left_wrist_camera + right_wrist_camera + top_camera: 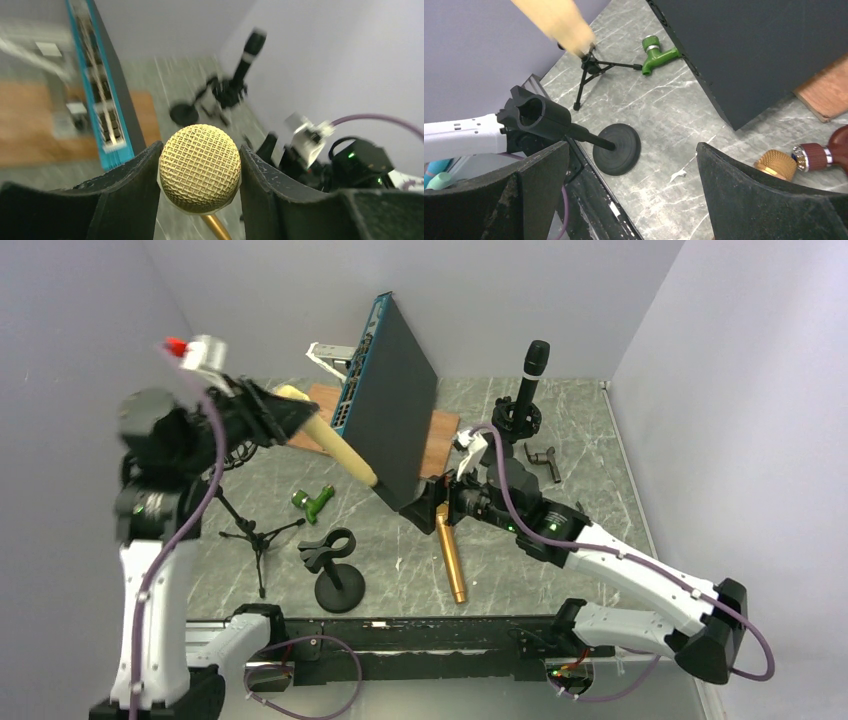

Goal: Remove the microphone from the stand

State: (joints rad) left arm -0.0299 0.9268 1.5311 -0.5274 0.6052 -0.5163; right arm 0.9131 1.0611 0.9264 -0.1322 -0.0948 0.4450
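My left gripper [288, 412] is raised at the upper left and shut on a gold microphone [340, 452]. Its handle slants down to the right, apart from the black tripod stand [256, 536] below it. In the left wrist view the fingers [127, 180] press both sides of the gold mesh head [200, 167]. My right gripper [428, 505] is open and empty, raised well above the table's middle. In the right wrist view [634, 200] it sees the tripod [591, 67] and the blurred microphone handle [556, 22].
A round-base stand with an empty clip [335, 575] stands near front. A second gold microphone [452, 560] lies by my right gripper. A black microphone on a stand [533, 370] is at back right. A black-and-blue box [390, 400] leans over a wooden board [440, 435]. A green fitting [315, 502] lies nearby.
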